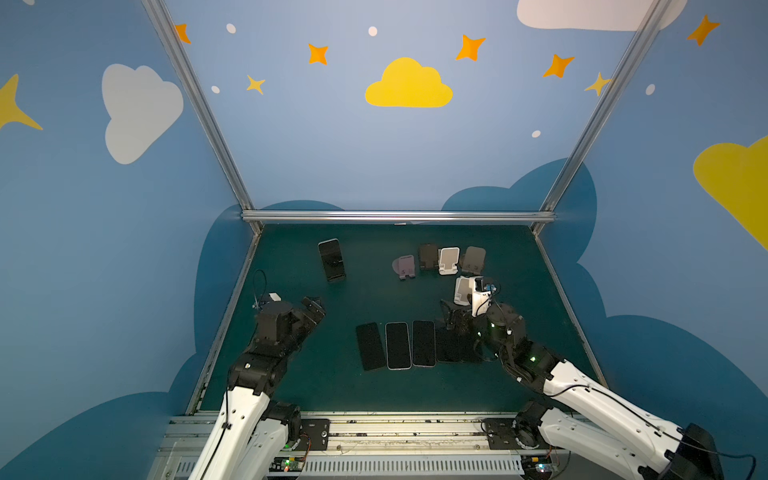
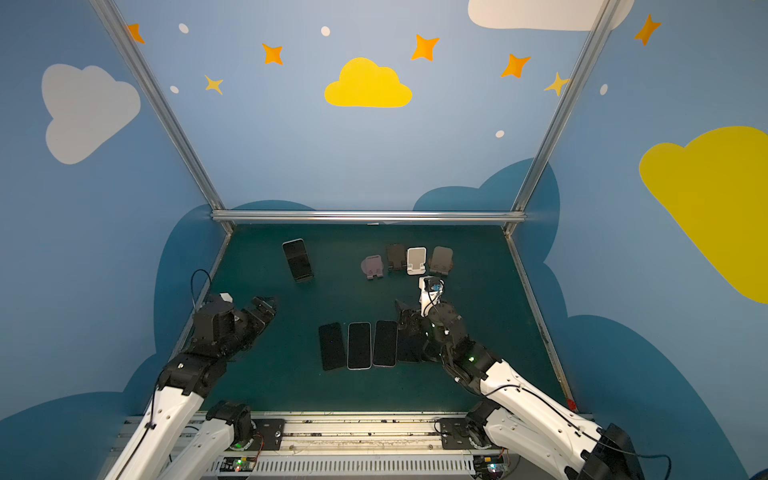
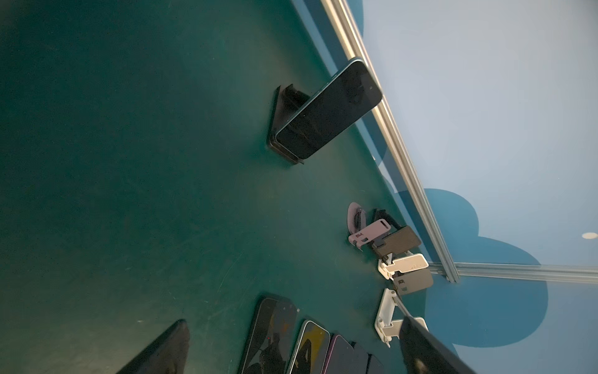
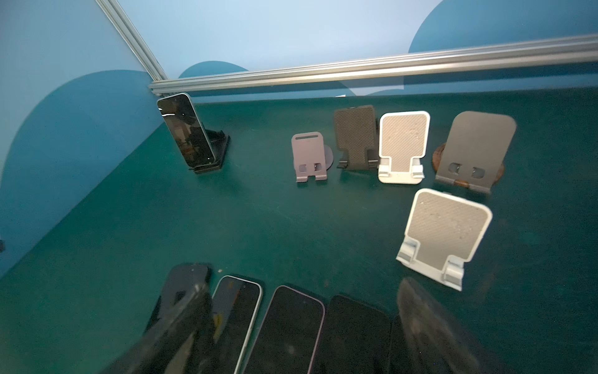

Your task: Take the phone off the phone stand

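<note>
Legible text, labels, brands, numbers: none found.
- phone (image 4: 184,129) on the phone stand (image 4: 221,144): dark screen, reflections only.
- flat phones (image 1: 398,345), nearer the arms than the phone stand: dark screens, nothing readable.
- empty stands (image 4: 403,145), beside the phone stand: any marking too small to tell.

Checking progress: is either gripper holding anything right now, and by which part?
Nothing is held. The left gripper and right gripper are both open and empty; the phone sits untouched in its stand.
</note>
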Robot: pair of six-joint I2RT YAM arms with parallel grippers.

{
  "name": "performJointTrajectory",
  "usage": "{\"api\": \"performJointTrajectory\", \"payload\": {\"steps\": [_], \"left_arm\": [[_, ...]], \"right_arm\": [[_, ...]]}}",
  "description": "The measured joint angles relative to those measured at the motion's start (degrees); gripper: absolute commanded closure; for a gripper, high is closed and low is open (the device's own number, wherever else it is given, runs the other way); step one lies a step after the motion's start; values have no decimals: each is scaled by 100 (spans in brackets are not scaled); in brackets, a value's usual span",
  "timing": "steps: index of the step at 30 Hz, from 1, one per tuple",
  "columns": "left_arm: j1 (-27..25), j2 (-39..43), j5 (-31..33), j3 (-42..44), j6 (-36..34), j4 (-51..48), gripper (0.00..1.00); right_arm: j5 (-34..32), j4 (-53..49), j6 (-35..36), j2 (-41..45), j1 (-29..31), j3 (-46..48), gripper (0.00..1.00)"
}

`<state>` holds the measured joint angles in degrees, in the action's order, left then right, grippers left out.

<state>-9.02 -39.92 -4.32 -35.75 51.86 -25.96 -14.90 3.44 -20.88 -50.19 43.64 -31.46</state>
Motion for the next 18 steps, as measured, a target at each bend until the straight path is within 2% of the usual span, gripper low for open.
{"api": "performJointTrajectory", "payload": {"steps": [3,7,14,18], "left_arm": [[0,-658,-120,-269,50,153,0],[-50,-1502,-282,-859,-7,269,0],[-356,-2599,-396,-1845,-415,367,0],[-577,-3261,-15,-2522,-765,251,0]], "right_arm": [[387,17,-11,-229,0,-4,10],[551,-280,-116,-498,2,-129,10],[197,-511,-164,-363,2,-533,10],[-11,-236,-107,-348,-4,-293,9]]}}
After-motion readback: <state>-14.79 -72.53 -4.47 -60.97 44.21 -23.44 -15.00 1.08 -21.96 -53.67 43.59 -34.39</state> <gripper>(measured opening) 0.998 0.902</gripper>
